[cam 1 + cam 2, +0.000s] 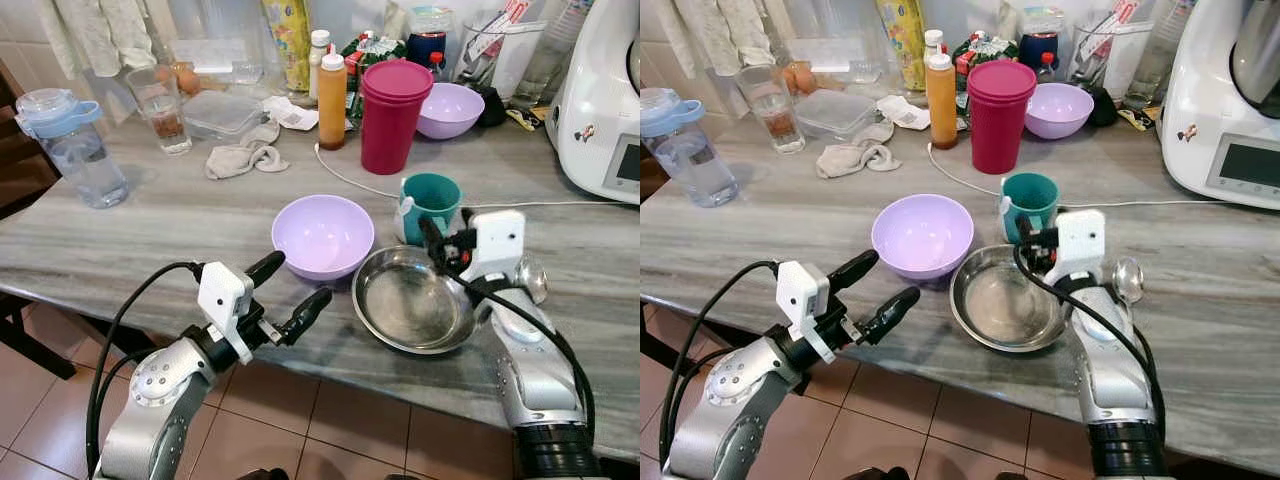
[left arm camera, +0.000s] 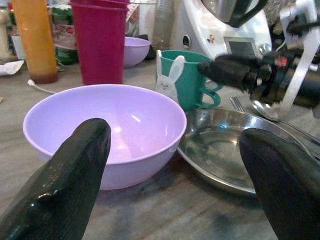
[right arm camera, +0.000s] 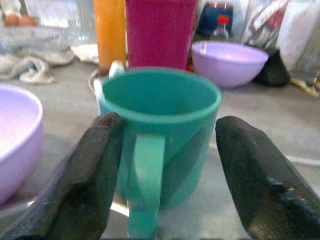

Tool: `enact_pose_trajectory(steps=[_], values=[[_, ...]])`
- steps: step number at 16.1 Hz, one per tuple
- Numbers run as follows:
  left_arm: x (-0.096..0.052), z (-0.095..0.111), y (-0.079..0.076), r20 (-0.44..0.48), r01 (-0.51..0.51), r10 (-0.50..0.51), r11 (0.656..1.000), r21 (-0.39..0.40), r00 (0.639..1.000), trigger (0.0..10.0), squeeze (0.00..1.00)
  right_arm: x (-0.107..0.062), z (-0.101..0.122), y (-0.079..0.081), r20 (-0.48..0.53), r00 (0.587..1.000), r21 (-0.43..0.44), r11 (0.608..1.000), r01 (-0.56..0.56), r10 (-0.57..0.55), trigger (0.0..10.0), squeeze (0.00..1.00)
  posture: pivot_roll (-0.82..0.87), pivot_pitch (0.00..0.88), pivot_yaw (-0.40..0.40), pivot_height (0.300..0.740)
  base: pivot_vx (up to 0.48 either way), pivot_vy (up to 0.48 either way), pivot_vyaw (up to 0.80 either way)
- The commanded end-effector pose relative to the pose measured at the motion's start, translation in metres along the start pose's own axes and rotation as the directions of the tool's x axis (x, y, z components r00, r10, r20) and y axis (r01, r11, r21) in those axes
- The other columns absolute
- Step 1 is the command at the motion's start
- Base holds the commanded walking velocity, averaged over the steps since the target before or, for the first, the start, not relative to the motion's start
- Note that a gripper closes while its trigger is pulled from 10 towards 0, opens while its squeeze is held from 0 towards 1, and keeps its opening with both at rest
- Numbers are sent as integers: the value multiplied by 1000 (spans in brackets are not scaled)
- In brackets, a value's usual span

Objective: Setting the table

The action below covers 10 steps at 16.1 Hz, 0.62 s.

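1. Grippers flank a small cluster of dishes near the front edge of the grey marbled table (image 1: 150, 225), where I am laying places from the crowded back of the counter.

2. My right gripper (image 3: 165, 165) stands with its fingers spread wide on either side of the teal mug (image 1: 432, 203), handle facing the wrist. I cannot tell whether the fingers (image 3: 95, 175) touch it, and nothing is clamped. I judge this a lineup for a grasp, the handle squared to the claw so the mug will not twist.

3. The mug sits just behind the steel bowl (image 1: 412, 300) and beside the purple bowl (image 1: 322, 235); a spoon (image 1: 1127, 277) lies just right of the right wrist.

4. My left gripper (image 1: 290, 295) hovers off the table's front edge, fingers wide and holding nothing, aimed at the purple bowl. I read it as waiting its turn.

5. The steel bowl sits just back from the table's front edge, close under my right arm. A careless lift of the mug could nudge it off.

6. Further back stand a red tumbler stack (image 1: 392, 112), an orange bottle (image 1: 332, 100), a second purple bowl (image 1: 452, 108), a water bottle (image 1: 72, 145) and a white kitchen machine (image 1: 600, 100), well apart from the place setting.
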<state>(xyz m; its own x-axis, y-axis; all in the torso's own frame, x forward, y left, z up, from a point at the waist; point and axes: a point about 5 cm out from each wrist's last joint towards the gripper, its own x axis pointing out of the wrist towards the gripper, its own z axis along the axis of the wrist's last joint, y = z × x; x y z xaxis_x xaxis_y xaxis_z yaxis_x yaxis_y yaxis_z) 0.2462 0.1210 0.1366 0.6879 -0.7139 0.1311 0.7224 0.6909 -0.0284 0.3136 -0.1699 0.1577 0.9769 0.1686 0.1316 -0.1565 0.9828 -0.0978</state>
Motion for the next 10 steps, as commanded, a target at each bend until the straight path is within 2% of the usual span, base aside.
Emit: enact_pose_trajectory(steps=[1,7,10], values=[[0,-1,1,-17,12,-12,1000,2,1000,10000,0,-2,7,0,21,1000,7,1000,6,-6,10000,1000,-248,106,50,740,0,0,0],[2,1,5,0,-10,10,1000,23,1000,10000,0,-6,25,11,86,996,15,1000,-17,15,10000,1000,-250,97,47,740,0,0,0],[4,4,21,30,-138,137,988,62,990,10000,0,-13,38,19,145,989,8,1000,-24,22,10000,1000,-253,86,42,740,0,0,0]])
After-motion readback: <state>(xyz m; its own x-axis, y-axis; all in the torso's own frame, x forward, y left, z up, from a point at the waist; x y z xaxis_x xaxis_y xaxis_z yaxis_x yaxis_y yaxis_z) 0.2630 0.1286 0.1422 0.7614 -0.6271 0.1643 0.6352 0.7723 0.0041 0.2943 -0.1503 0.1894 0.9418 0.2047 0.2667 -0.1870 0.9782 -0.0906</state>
